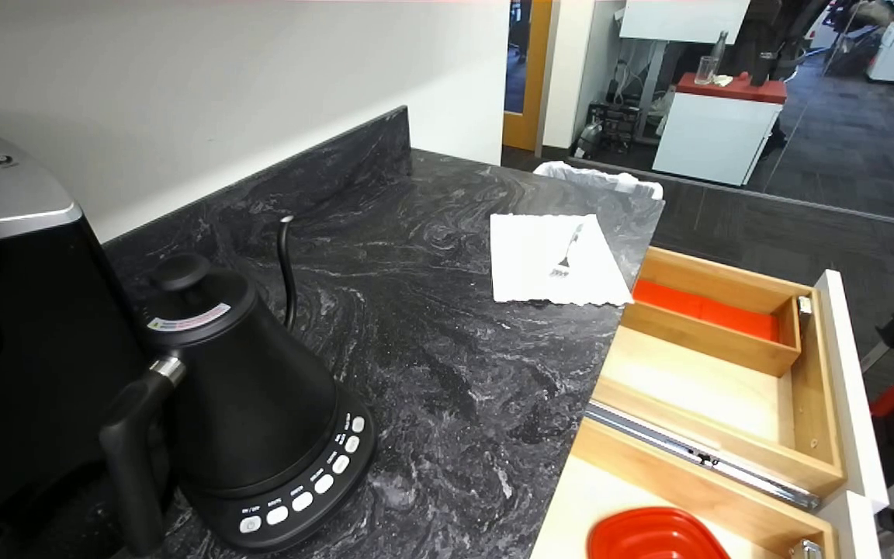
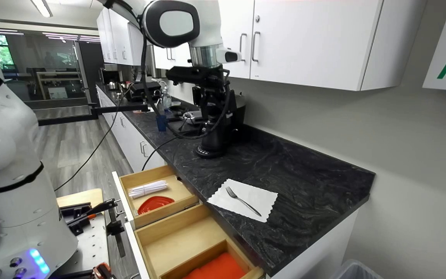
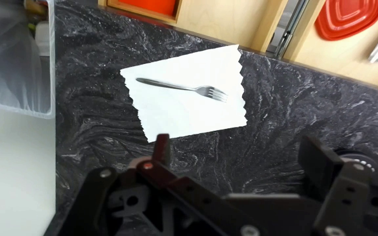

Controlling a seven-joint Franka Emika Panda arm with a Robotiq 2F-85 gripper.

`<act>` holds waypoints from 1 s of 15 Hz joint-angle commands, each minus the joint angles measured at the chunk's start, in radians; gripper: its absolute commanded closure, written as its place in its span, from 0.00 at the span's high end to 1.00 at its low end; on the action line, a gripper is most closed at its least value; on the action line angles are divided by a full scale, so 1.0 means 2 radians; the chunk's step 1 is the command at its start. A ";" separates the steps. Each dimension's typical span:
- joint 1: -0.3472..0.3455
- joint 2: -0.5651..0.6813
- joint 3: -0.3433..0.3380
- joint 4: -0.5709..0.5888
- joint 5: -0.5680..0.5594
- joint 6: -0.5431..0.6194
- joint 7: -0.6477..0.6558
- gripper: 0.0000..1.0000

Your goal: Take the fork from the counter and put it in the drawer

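Note:
The grey metal fork (image 1: 570,250) (image 2: 243,201) (image 3: 176,87) lies flat on a white paper napkin (image 1: 521,260) (image 2: 263,197) (image 3: 182,113), near the edge of the dark marbled counter (image 1: 431,349) (image 2: 304,186) (image 3: 94,131). The pale wooden drawer (image 1: 703,373) (image 2: 180,242) (image 3: 221,19) stands open below that edge, with an orange-red compartment inside. My gripper (image 3: 236,147) is open and empty above the counter, its fingers wide apart. In the wrist view the fork lies beyond the fingertips. In an exterior view the dark gripper (image 2: 209,110) hangs in front of the kettle, so its fingertips are hard to make out.
A second open drawer beside it holds a red lid (image 1: 656,536) (image 2: 155,203) (image 3: 349,14) and white sticks (image 2: 148,188). A black kettle (image 1: 253,388) stands near a coffee machine (image 1: 20,310). A lined bin (image 1: 602,180) (image 3: 15,65) stands past the counter's end. Wall cabinets (image 2: 312,38) hang above.

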 commanded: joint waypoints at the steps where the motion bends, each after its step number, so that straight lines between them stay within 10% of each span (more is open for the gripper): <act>1: 0.003 -0.087 -0.054 0.009 0.013 -0.128 -0.134 1.00; 9: -0.042 -0.183 -0.131 0.105 -0.083 -0.460 -0.361 1.00; 15: -0.049 -0.183 -0.130 0.103 -0.073 -0.450 -0.356 1.00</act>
